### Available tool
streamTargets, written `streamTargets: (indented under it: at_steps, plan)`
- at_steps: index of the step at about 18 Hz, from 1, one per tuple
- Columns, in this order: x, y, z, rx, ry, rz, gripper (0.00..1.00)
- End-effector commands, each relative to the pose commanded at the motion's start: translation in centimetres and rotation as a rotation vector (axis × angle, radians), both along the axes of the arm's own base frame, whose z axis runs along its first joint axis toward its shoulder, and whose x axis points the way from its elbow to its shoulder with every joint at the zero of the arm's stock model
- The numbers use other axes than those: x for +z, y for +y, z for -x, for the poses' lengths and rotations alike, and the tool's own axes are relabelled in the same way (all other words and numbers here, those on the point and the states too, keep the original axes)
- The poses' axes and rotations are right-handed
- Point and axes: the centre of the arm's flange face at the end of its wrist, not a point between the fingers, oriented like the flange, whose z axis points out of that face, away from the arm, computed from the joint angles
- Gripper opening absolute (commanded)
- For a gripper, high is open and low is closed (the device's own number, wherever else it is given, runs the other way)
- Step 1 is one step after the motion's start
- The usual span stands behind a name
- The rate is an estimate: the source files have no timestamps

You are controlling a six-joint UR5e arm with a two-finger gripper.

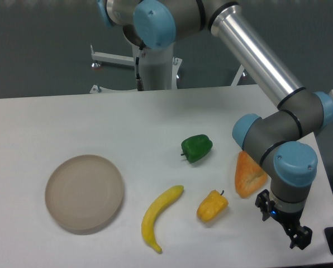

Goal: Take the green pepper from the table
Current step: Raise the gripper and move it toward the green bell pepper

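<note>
Gripper [289, 229] of the UR5e arm is seen low at the near right corner of the table [55, 120], its dark fingers pointed down and toward the edge. Nothing is held between them; how far the fingers are parted cannot be told from this angle. The green pepper [197, 148] is left untouched on the white tabletop, well apart from the gripper, to its left and farther back. An orange wedge-shaped piece of food [248, 174] and a small yellow-orange pepper [212, 205] are found between pepper and gripper, while a banana [159, 216] and a round beige plate [85, 193] are set further left. The task is judged barely begun: the approach, the closing of the fingers around the green pepper and the lift are all yet to be made.
</note>
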Motion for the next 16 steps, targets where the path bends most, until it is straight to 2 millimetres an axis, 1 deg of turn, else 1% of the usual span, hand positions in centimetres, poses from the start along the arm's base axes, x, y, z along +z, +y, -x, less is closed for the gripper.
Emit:
streamTargets:
  at_steps: [3, 4, 6, 9, 10, 11, 13, 15, 16]
  plan:
    - [0.3, -1.5, -1.5, -0.001, -0.028, 0.024, 1.0]
    - [0.8, -2.0, -2.0, 0.001, -0.032, 0.031, 1.0]
    - [1.6, -3.5, -3.3, 0.003, -0.064, 0.064, 1.0]
    - [2.6, -6.6, -6.2, -0.01, -0.11, 0.132, 1.0]
    - [2.8, -7.3, -6.7, -0.01, -0.128, 0.15, 1.0]
    - [2.6, -8.5, -7.2, -0.023, -0.162, 0.185, 1.0]
    - [2.2, -10.3, -7.9, -0.073, -0.188, 0.221, 1.0]
    - [1.2, -11.7, -9.0, -0.09, -0.209, 0.257, 1.0]
    - [0.4, -13.0, -9.9, -0.097, -0.221, 0.287, 1.0]
